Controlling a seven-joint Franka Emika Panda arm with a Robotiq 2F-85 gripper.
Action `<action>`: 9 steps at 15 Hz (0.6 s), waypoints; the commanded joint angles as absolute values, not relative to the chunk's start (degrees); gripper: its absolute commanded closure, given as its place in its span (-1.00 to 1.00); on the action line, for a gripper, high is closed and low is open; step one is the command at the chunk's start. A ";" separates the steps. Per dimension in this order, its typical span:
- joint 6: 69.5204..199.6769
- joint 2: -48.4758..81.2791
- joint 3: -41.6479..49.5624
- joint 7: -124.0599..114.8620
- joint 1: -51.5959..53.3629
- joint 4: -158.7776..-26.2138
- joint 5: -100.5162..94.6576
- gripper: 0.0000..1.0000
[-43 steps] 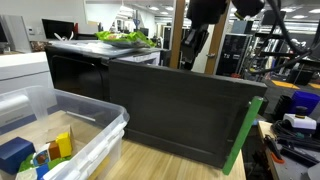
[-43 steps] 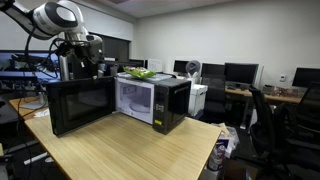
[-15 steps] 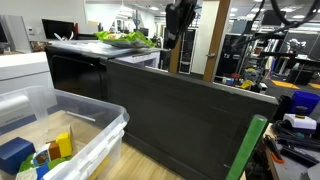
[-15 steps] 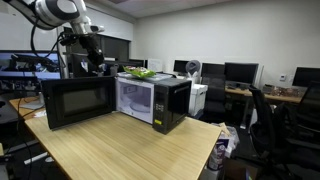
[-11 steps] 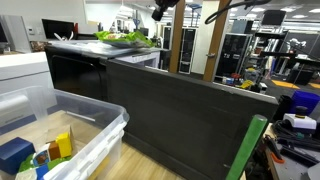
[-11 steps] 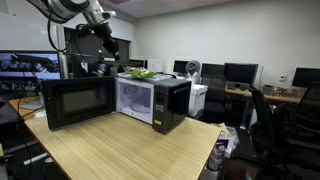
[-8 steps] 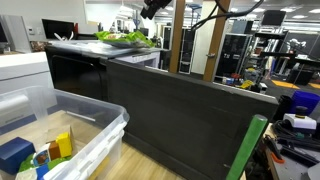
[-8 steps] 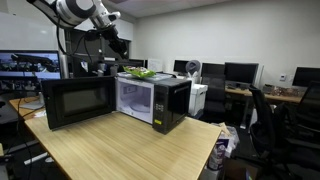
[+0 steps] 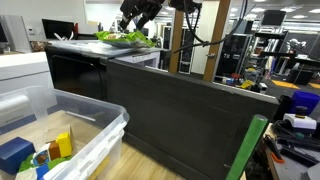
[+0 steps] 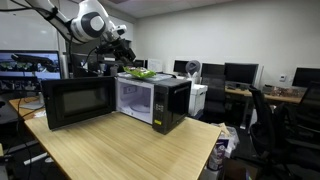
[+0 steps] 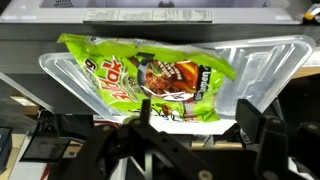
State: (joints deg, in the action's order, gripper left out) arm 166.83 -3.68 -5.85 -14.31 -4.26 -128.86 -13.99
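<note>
The claw (image 11: 195, 135), fingers spread wide and holding nothing, hangs just above the green snack bag (image 11: 150, 75), which lies in a clear plastic tray (image 11: 275, 60) on top of the black microwave oven (image 10: 165, 105) on the wooden table (image 10: 130, 150). A second ago it stood behind the open microwave door (image 10: 78, 103); having swung up and over, it now has the bag right beneath it.
</note>
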 commanded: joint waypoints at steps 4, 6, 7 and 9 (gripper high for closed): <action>172.06 -0.67 -5.65 -2.06 -4.07 -128.31 -16.07 -1.00; 172.80 -0.03 -5.43 -1.39 -4.68 -128.33 -19.71 -1.00; 173.10 0.26 -5.24 -1.77 -4.92 -128.34 -21.89 -1.00; 173.05 1.03 -4.53 -3.04 -5.29 -127.86 -27.02 -1.00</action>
